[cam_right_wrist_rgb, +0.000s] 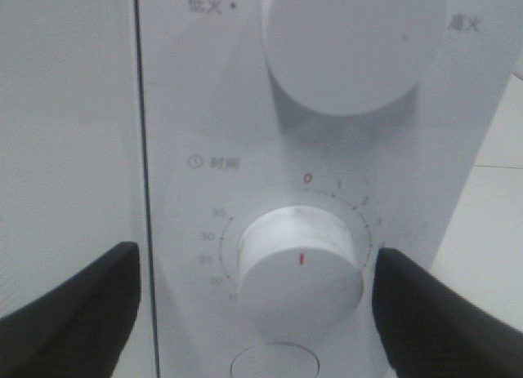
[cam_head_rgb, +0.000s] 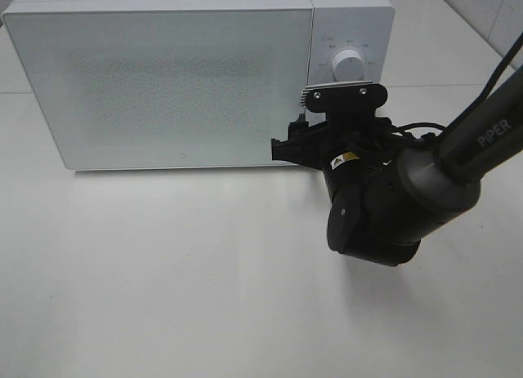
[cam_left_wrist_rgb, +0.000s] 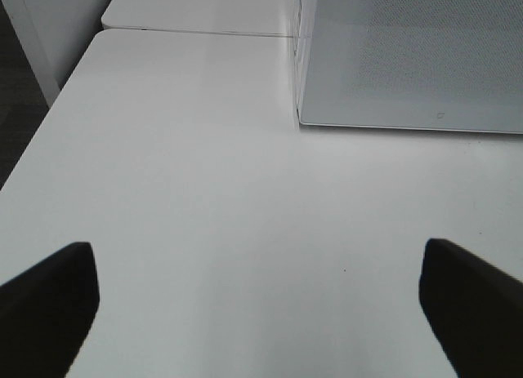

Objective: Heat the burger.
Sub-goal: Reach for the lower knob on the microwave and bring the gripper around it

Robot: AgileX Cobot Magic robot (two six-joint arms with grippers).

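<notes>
Slippage is our worry. Our left gripper hangs wide apart over the table, holding nothing. Our right gripper stands parted either side of the timer knob, not clamping it; closing off-centre could skid off or overshoot the time. The microwave, at the table's far edge, is shut; we cannot see the burger, presumably inside.

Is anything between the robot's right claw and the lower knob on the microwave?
Nothing visible is. The open right gripper has one finger each side of the timer knob. The microwave door is shut; no burger is in view.
</notes>
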